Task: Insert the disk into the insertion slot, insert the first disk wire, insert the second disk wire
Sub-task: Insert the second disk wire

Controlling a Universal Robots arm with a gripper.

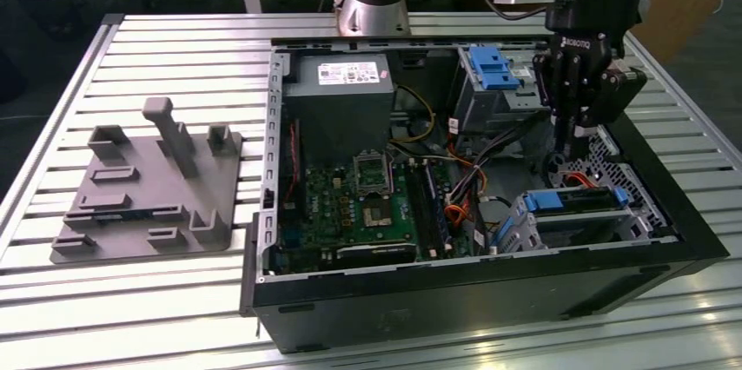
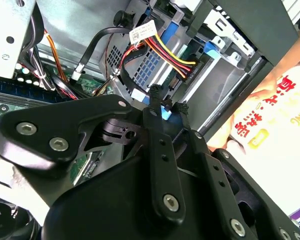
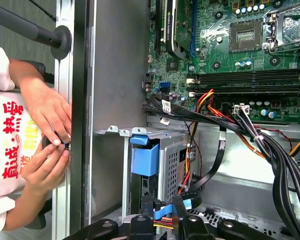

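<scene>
Disk: the disk [image 1: 576, 201] lies in the near right corner of the computer case [image 1: 464, 300] in the exterior view, already inside the insertion slot [image 1: 586, 229]. Its bright blue frame shows at both ends.
Disk axis: it seems to lie flat with its long side running from the exterior view's left to its right, though I can't be sure. In the first wrist view the blue frame end [image 3: 145, 159] faces the gripper.
Slot: the perforated metal wall [image 3: 173, 161] stands just beside the blue frame.
Gripper: the gripper [image 1: 562, 160] reaches down into the case just beyond the slot. In both wrist views its fingers are drawn close on a small blue connector [image 2: 165, 112] [image 3: 162, 210].
Wires: a yellow, red and black bundle [image 2: 165, 52] runs to the back of the slot. Thick black cables [image 3: 270, 150] cross the case floor near the gripper.
Room: the case is open on top. The gripper works in the gap between the slot and the taller bay [image 1: 493, 70], with the case's right wall close beside it.
Case contents: motherboard [image 1: 360, 205] on the floor, grey power-supply box [image 1: 342, 105] at the far left.
Outside: a person's hands [image 3: 45, 117] hold something small and dark at the table edge. A grey fixture plate [image 1: 128, 214] lies on the slatted table [image 1: 174, 40], well left of the case.
</scene>
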